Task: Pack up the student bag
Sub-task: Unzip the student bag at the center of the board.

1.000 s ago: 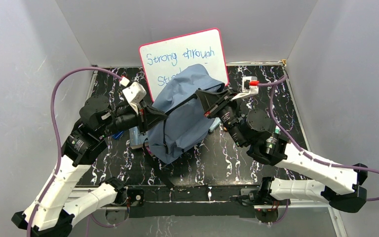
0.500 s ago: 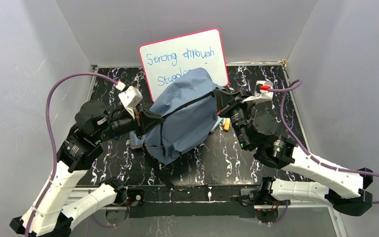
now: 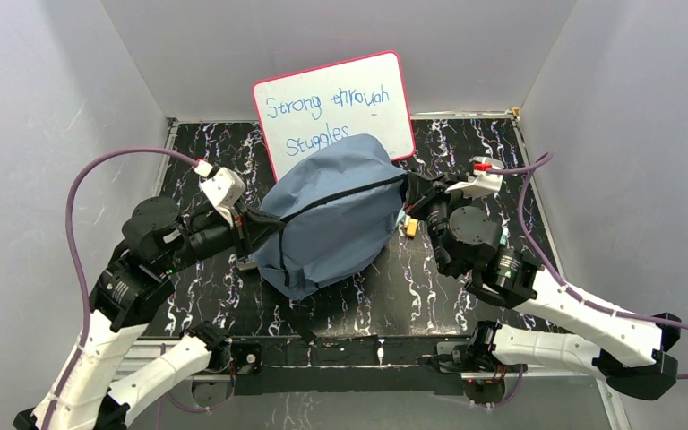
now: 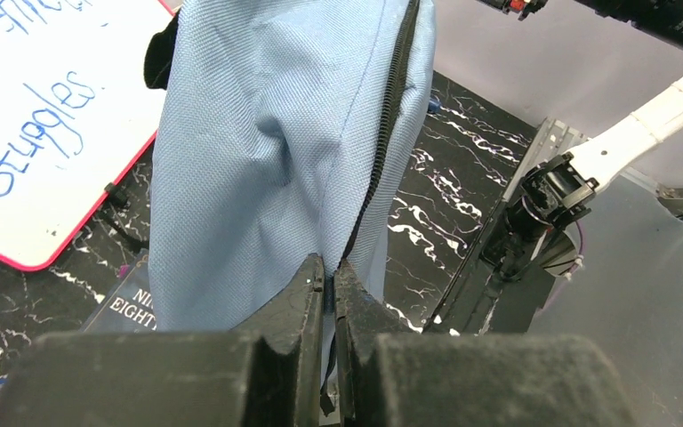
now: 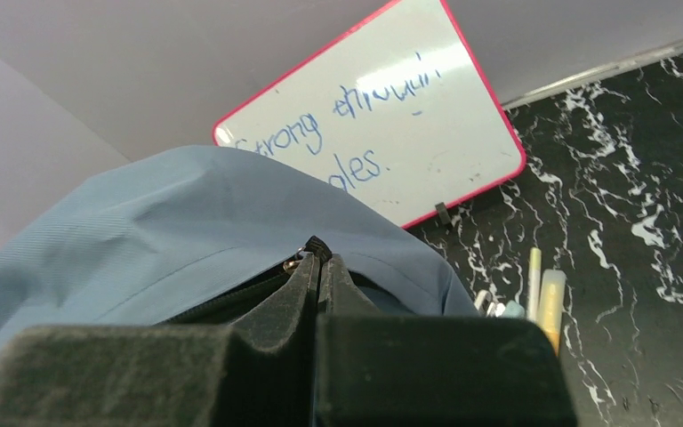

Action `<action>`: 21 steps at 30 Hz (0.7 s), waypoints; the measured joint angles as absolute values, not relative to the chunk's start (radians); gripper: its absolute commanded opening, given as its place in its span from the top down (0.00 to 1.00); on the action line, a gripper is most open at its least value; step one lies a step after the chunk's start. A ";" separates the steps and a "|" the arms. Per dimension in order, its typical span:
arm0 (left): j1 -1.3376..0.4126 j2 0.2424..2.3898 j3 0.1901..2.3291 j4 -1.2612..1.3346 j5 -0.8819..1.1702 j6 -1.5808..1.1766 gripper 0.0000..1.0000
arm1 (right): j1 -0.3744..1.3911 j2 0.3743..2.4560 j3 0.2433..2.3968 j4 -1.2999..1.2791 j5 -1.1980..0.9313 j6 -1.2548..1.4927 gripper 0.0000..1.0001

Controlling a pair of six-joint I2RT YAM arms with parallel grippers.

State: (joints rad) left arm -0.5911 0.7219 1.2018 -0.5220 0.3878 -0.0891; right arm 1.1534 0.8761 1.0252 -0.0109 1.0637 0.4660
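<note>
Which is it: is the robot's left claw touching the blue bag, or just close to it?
Touching. The left wrist view shows the left claw shut on the blue bag, pinching its fabric beside the dark zipper, with no gap.

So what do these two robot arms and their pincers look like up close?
Both arms match: white shells on the long links, chunky black round joints, and a purple cable looping off each wrist. The left gripper and right gripper each have two black wedge-shaped fingers with a grainy surface. A white camera block sits on each wrist; the right one has a red tab.
</note>
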 measured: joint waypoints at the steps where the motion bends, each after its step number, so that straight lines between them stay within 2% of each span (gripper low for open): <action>1: -0.591 0.715 1.201 -0.530 0.378 -0.089 1.00 | 1.148 0.873 1.019 -0.027 1.069 0.479 1.00; 12: -0.591 0.675 1.201 -0.585 0.321 -0.089 0.98 | 1.107 0.843 0.982 -0.203 1.071 0.649 1.00; 16: -0.591 0.675 1.201 -0.593 0.317 -0.086 0.61 | 1.098 0.809 0.946 -0.196 1.030 0.622 1.00; 17: -0.591 0.678 1.204 -0.600 0.315 -0.085 0.55 | 1.095 0.798 0.936 -0.172 1.011 0.593 1.00; 19: -0.591 0.685 1.219 -0.612 0.313 -0.083 0.44 | 1.087 0.780 0.932 -0.128 0.966 0.533 1.00; 21: -0.591 0.705 1.250 -0.617 0.316 -0.084 0.38 | 1.083 0.773 0.933 -0.095 0.914 0.490 1.00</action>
State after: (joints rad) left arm -0.5911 0.7052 1.2503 -0.6170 0.3164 -0.0845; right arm 1.0828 0.7727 0.9333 -0.0948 0.9138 0.4904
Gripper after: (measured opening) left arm 0.523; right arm 0.053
